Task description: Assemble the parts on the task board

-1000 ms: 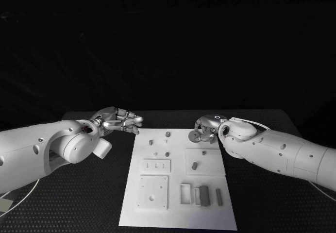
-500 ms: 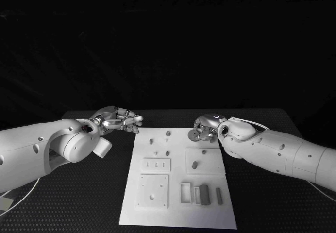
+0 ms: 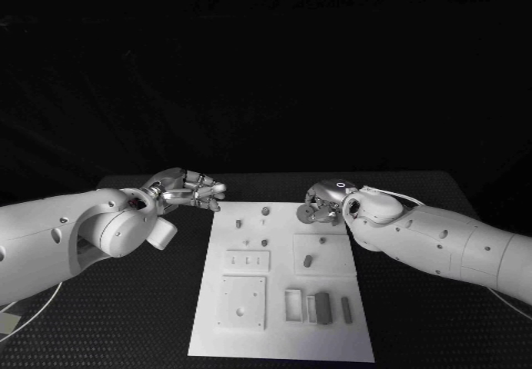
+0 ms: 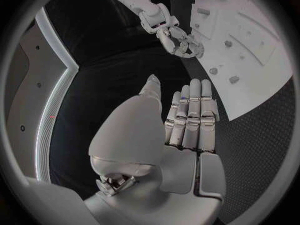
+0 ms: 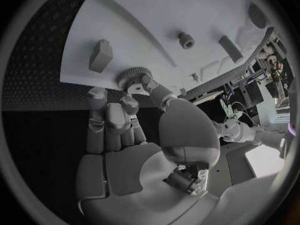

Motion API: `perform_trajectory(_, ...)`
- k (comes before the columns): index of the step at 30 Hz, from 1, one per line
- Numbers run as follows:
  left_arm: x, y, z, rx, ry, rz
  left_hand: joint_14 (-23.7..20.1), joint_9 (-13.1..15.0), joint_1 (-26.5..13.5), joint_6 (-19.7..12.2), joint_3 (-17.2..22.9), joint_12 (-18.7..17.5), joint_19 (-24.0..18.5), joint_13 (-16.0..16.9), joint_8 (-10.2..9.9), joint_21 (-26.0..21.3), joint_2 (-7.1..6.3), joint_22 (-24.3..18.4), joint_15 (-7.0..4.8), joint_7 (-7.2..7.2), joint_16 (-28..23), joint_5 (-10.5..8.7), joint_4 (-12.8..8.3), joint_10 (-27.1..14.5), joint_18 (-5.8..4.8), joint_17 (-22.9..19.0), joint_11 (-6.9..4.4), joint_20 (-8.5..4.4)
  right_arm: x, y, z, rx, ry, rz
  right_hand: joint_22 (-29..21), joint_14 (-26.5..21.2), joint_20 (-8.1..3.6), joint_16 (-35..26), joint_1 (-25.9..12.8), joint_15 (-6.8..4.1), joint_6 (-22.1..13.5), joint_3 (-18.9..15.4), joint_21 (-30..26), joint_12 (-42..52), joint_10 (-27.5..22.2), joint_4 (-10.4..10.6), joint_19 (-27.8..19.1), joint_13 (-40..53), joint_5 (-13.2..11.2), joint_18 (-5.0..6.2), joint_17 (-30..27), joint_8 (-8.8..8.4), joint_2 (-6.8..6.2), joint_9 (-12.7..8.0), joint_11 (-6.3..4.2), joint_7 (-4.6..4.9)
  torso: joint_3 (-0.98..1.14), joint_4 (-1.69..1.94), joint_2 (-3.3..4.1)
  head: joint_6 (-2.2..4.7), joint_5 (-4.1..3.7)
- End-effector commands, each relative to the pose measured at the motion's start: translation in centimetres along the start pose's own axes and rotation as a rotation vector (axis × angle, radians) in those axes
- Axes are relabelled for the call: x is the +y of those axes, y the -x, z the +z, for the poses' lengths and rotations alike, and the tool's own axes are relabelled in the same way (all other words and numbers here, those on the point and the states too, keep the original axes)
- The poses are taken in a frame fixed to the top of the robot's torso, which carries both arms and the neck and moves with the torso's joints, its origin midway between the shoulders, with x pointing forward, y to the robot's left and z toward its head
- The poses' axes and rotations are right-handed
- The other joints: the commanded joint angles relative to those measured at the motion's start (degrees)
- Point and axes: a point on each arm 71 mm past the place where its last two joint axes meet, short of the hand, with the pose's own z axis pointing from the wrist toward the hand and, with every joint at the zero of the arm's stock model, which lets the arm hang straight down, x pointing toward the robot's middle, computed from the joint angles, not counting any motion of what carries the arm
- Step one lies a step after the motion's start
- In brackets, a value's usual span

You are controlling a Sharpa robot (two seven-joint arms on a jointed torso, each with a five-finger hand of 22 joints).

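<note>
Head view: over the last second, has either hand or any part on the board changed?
The right hand drew slightly to the left, holding a small geared part in its fingertips throughout. The left hand stayed off the board, holding nothing; the parts on it did not move.

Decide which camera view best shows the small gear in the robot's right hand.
The right wrist view: the gear sits pinched at the right hand's fingertips, its teeth plain. The head view shows it small, beside that hand. The left wrist view shows only a distant glimpse.
</note>
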Motion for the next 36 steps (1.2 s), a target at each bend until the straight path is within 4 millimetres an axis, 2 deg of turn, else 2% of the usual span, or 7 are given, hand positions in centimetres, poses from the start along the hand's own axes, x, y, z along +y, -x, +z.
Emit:
perform_trajectory(1,-0.1,-0.1,0.0,0.009,-0.005,0.001,0.5,-0.05,-0.04,0.19,0.46,-0.23,0.39,0.08,-0.39,-0.23,-0.07,0.06,0.0,0.04,-0.21,-0.04,0.02,0.47,0.15,0.09,-0.03,0.08,0.1,-1.0,-0.1,0.053,-0.001,-0.022,1.07,0.09,-0.15,0.12,-0.16,-0.38,2.07,-0.1,0.35,0.21,0.14,0.07,0.0,-0.14,0.3,4.75,-0.04,0.13,-0.05,-0.04,-0.47,1.72,0.01,0.08,0.0,-0.06,0.01)
perform_trajectory(8,-0.1,-0.2,0.0,0.011,-0.006,0.001,0.52,-0.06,-0.04,0.19,0.46,-0.26,0.4,0.08,-0.4,-0.24,-0.08,0.06,0.01,0.04,-0.24,-0.04,0.02,0.49,0.15,0.12,-0.02,0.09,0.5,-2.0,0.0,0.077,0.001,-0.02,1.05,0.11,-0.06,0.08,-0.79,-0.38,1.97,-0.14,0.31,0.13,0.18,0.38,0.0,-0.33,0.29,4.75,-0.06,-0.03,0.21,0.0,-0.46,1.73,0.02,0.05,0.03,-0.12,0.08)
perform_trajectory(17,-0.1,-0.2,0.0,0.012,-0.004,0.0,0.53,-0.07,-0.05,0.18,0.45,-0.29,0.4,0.09,-0.42,-0.25,-0.12,0.07,0.01,0.05,-0.28,-0.04,0.02,0.5,0.15,0.15,-0.02,0.09,0.2,-2.7,0.1,0.099,-0.012,-0.034,1.01,0.11,-0.06,0.02,-1.59,-0.27,1.39,-0.24,0.23,0.03,0.12,0.68,0.0,-0.58,0.3,4.75,-0.09,-0.51,-0.84,-0.04,-0.33,1.88,-0.04,0.08,0.03,-0.37,0.07)
perform_trajectory(25,-0.1,-0.3,0.0,0.014,-0.004,0.0,0.54,-0.08,-0.04,0.18,0.45,-0.31,0.4,0.1,-0.43,-0.27,-0.14,0.08,0.01,0.05,-0.31,-0.04,0.02,0.51,0.15,0.18,-0.02,0.09,0.3,-3.3,0.0,0.121,-0.009,-0.05,0.98,0.08,-0.14,-0.08,-1.35,-0.13,0.93,0.03,0.11,-0.01,-0.04,0.48,-0.05,-0.73,0.31,4.75,-0.13,-0.87,-1.92,-0.04,-0.18,2.03,0.03,-0.03,0.02,-0.52,0.22)
perform_trajectory(30,-0.1,-0.3,0.0,0.015,-0.004,0.0,0.54,-0.08,-0.03,0.19,0.46,-0.33,0.4,0.1,-0.44,-0.27,-0.14,0.08,0.01,0.05,-0.33,-0.04,0.02,0.52,0.15,0.2,-0.02,0.09,0.5,-3.6,0.1,0.124,-0.007,-0.061,0.98,0.07,-0.14,-0.1,-1.23,-0.05,0.7,0.09,0.09,0.0,-0.11,0.35,-0.05,-0.78,0.3,4.75,-0.13,-1.04,-2.41,-0.05,-0.1,2.12,-0.04,0.1,0.0,-0.52,0.16)
perform_trajectory(36,-0.1,-0.2,-0.1,0.012,-0.003,0.0,0.55,-0.08,-0.03,0.2,0.46,-0.35,0.4,0.11,-0.44,-0.28,-0.15,0.09,0.01,0.05,-0.35,-0.04,0.02,0.54,0.15,0.22,-0.03,0.09,0.6,-3.7,0.0,0.125,-0.003,-0.066,0.99,0.1,-0.14,-0.09,-0.91,-0.06,1.05,0.41,0.07,0.06,-0.13,0.35,-0.01,-0.83,0.31,4.75,-0.13,-0.9,-1.95,0.1,-0.13,2.08,0.01,-0.06,-0.01,-0.53,0.27)
